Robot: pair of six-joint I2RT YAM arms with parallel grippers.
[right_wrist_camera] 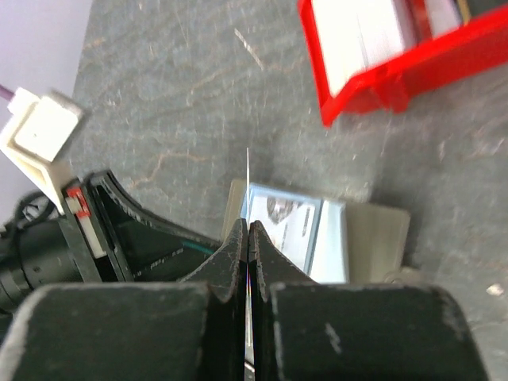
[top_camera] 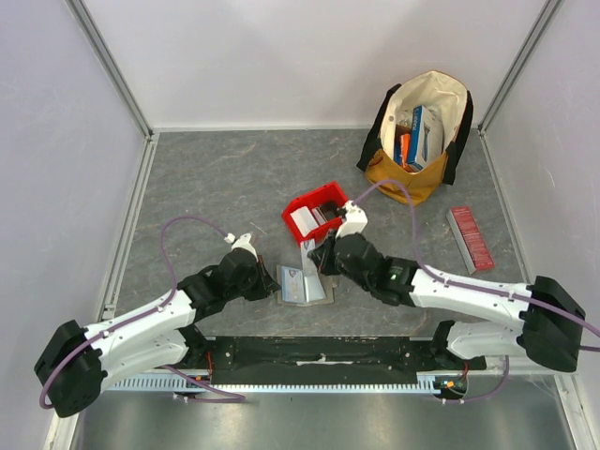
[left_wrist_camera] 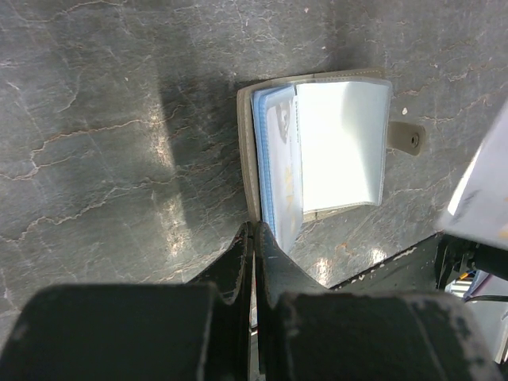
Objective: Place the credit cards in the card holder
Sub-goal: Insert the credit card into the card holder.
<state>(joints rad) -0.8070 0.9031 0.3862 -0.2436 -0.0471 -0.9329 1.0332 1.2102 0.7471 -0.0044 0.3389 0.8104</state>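
Top view, lower left: left arm reaches in to centre. The left gripper (top_camera: 270, 281) sits at the left edge of the card holder (top_camera: 305, 286). In the left wrist view the left gripper (left_wrist_camera: 252, 234) has its fingers pressed together with no real gap. Their tips sit on the lower left edge of the card holder (left_wrist_camera: 341, 143), and the grey cover edge runs in between them, so it looks pinched.

The holder lies open and flat on the grey table (top_camera: 216, 178), bottom centre of the top view, with the clear sleeves facing up. A pale blue card (left_wrist_camera: 274, 159) sits in the left-hand sleeves. A snap tab (left_wrist_camera: 409, 136) sticks out on the holder's right side.

Just right of and above the holder, the right gripper (top_camera: 322, 255) holds a white card (top_camera: 307, 255) over the holder's upper edge. In the right wrist view the right gripper (right_wrist_camera: 248, 226) is narrow, with its fingers clamped on the white card (right_wrist_camera: 248, 171). The card shows edge-on as a thin upright line, and the card holder (right_wrist_camera: 373, 234) lies below it. Cannot tell whether the card touches a sleeve.

A red bin (top_camera: 309, 204) sits just above the holder, centre frame, apart from it; it is upper right in the right wrist view (right_wrist_camera: 381, 87).

Upper right: a tote bag (top_camera: 441, 89) with colourful boxes (top_camera: 419, 136) upright inside. Right edge, mid height: a long red ribbed box (top_camera: 470, 239) lies flat, well apart from the rest.
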